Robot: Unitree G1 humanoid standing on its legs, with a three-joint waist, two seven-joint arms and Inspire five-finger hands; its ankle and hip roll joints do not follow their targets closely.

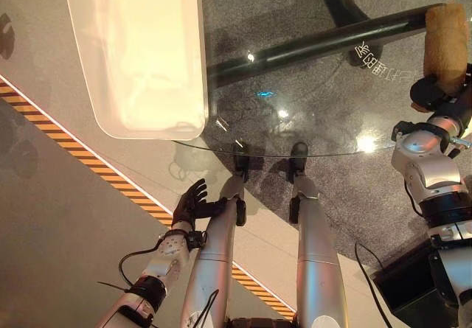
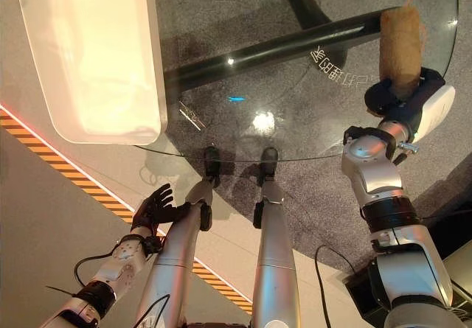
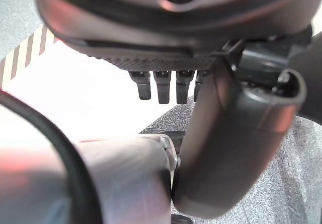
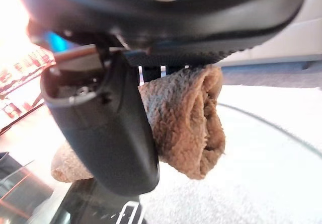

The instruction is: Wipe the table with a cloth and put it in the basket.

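**Rolled cloth gripped over the glass table**

While the left hand [image 1: 193, 203] hung below the near edge of the round glass table [image 1: 332, 133] with its fingers straight and loosely spread, holding nothing, the right hand [image 2: 394, 96] was closed around a brown cloth [image 2: 400, 40]. The cloth was rolled into a thick bundle, pinched between thumb and fingers, and it stood out past the hand above the table's right part. A white basket [image 1: 188, 85] sat on the table's far left side, well apart from the cloth, reaching past the table's edge.
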